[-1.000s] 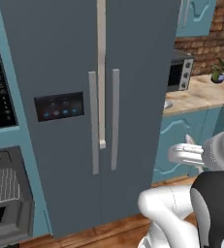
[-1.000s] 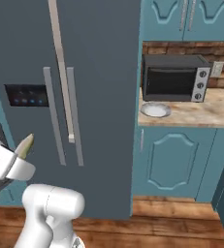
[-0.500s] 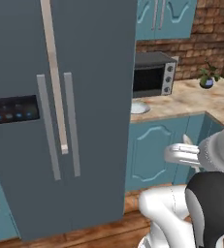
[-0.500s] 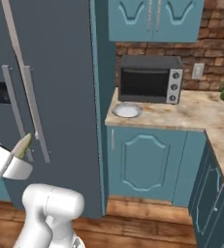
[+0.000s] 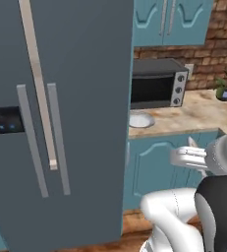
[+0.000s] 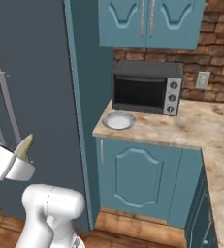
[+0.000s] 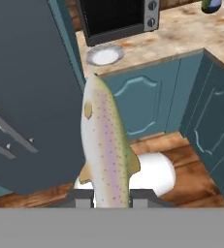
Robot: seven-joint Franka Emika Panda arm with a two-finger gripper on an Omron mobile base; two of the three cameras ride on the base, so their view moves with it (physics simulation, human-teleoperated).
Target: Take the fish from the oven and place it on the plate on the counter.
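meanwhile, a tall grey fridge [image 5: 56, 123] dominates the left of the kitchen, with the speckled beige counter [image 6: 181, 128] running beside it over teal cabinet fronts [image 6: 137, 179] and under a brick wall. a dark toaster oven [image 6: 145, 87] stands at the back of the counter, and the small pale plate [image 6: 118, 120] lies just in front of its left end, near the counter's front edge. a little potted plant [image 5: 224, 91] sits well apart at the far right. smallest of all, the fish [image 7: 106, 150], silvery with a pink stripe and dark speckles, stands upright in the gripper [image 7: 108, 196], whose jaws are closed on its tail end; from the right base view the fish's tip pokes up above the white hand, low and well short of the counter. the step in hand looks like the carry to the plate. doing it well likely means lifting the fish above counter height before reaching in, keeping clear of the fridge's side and the toaster oven, centring over the plate and lowering until the fish is touching it before letting go.
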